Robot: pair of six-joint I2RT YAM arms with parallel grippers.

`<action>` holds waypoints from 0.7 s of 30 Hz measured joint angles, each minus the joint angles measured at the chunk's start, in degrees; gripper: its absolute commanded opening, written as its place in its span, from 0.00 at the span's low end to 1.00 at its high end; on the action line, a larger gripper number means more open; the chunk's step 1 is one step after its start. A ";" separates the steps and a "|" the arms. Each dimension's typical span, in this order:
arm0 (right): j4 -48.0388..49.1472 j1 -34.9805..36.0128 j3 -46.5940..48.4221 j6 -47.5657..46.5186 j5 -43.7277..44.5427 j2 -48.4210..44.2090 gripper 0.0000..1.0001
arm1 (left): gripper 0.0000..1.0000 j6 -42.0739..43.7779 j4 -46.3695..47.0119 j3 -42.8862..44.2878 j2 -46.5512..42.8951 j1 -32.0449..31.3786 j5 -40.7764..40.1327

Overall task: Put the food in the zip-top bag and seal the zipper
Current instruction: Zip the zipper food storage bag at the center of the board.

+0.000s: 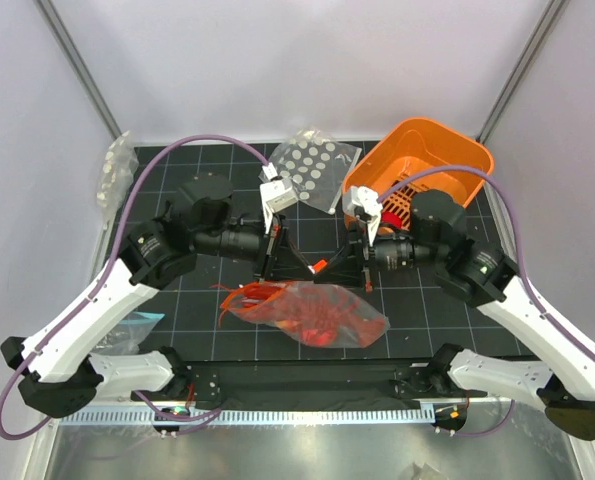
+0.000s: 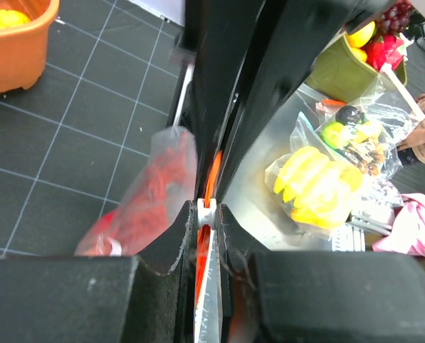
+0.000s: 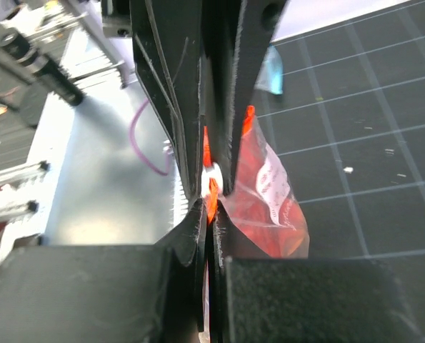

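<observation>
While tight on one zipper [image 2: 211,171], both pairs of jaws; one zip-top bag [image 1: 365,322], red food [image 1: 320,318] inside.

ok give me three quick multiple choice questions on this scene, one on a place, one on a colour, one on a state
1. Where is the basket?
A back right
B front left
C between the arm bases

2. What colour is the zipper?
A blue
B orange-red
C green

3. Where is the red food?
A in the basket
B loose on the mat
C inside the bag

Answers:
1 A, the top view shows it at the back right.
2 B, both wrist views show an orange-red strip.
3 C, the red pieces lie within the clear plastic.
</observation>
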 measured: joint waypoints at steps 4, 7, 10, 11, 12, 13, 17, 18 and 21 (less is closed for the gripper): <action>-1.46 -1.16 0.00 -0.68 4.57 -3.23 0.01 | 0.00 0.09 1.01 -2.62 -1.36 0.02 -0.50; -2.05 -1.42 0.00 -1.73 8.44 -5.51 0.01 | 0.00 0.15 1.20 -4.59 -2.82 0.02 -1.03; -2.80 -1.53 0.02 -3.06 13.14 -7.30 0.01 | 0.00 0.17 1.25 -6.01 -4.11 0.02 -1.53; -3.32 -1.55 0.07 -3.45 14.91 -7.72 0.01 | 0.00 0.20 1.18 -6.49 -4.52 0.02 -1.64; -4.13 -1.55 0.24 -3.76 16.83 -7.98 0.01 | 0.00 0.20 1.07 -7.04 -4.94 0.02 -1.84; -5.03 -1.53 0.50 -4.04 18.95 -8.15 0.01 | 0.00 0.22 0.90 -7.43 -5.27 0.02 -2.10; -7.93 -1.53 1.27 -4.57 27.61 -8.79 0.01 | 0.00 0.28 0.13 -9.79 -6.91 0.07 -3.45; -8.63 -1.53 1.29 -4.55 29.70 -9.14 0.01 | 0.00 0.28 -0.07 -10.43 -7.43 0.07 -3.80; -9.99 -1.18 1.29 -4.28 34.64 -10.27 0.01 | 0.00 0.33 0.48 -12.26 -8.76 0.09 -4.98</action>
